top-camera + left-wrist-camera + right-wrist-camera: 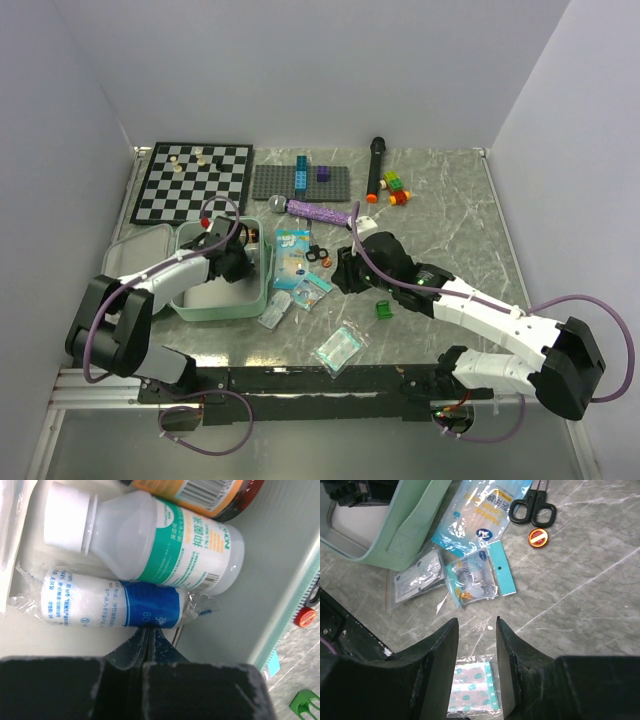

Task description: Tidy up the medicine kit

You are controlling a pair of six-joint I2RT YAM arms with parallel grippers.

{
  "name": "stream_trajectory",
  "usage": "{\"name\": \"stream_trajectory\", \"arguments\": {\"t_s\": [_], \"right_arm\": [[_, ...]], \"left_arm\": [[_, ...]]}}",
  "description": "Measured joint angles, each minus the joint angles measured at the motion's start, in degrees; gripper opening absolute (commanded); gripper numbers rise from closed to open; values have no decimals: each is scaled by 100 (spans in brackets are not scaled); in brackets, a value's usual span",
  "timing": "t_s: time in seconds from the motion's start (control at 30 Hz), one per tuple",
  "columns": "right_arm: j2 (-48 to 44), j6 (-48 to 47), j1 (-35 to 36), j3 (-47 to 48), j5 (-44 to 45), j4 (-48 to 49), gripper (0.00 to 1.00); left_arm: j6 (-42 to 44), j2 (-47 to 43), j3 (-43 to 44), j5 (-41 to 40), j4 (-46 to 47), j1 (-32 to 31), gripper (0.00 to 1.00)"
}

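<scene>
My left claw [148, 632] is closed inside the mint-green zip-up medicine kit [215, 310], tips beside a blue-and-white wrapped roll [100, 602]; my right claw [476, 624] hangs open above the grey marbled worktop [580, 590].

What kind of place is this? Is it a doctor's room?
Probably a robot test booth, not a doctor's room: plain white walls box in a marbled table, and a chessboard, a building plate and a medicine kit share it.

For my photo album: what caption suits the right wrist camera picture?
Open right claw frames a teal-dotted packet; sachets and scissors lie beside the medicine kit.
</scene>
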Motion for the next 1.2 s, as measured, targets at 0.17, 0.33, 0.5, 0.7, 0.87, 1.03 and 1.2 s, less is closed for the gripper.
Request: {"name": "stream_trajectory", "arguments": {"t_s": [0.17,0.33,0.5,0.7,0.87,1.03,1.2], "right_arm": [[4,138,0,0,396,-101,50],[234,249,-289,0,142,-136,81],[739,304,-608,63,-422,0,100],[1818,638,-855,533,-1475,595,100],[1626,341,-323,824,210,195,100],[1469,153,374,1591,2457,-35,100],[1462,282,-658,1604,2214,-153,100]], "left_arm": [[4,-173,15,2,-90,0,1],[68,-990,4,48,-227,0,10],[157,-1965,4,133,-341,0,22],[219,-2695,4,142,-621,0,24],[199,-3467,-28,-201,-890,0,27],[-2,-4118,-103,-713,-1029,2,32],[-59,-4323,-245,-909,-1058,2,43]]}}
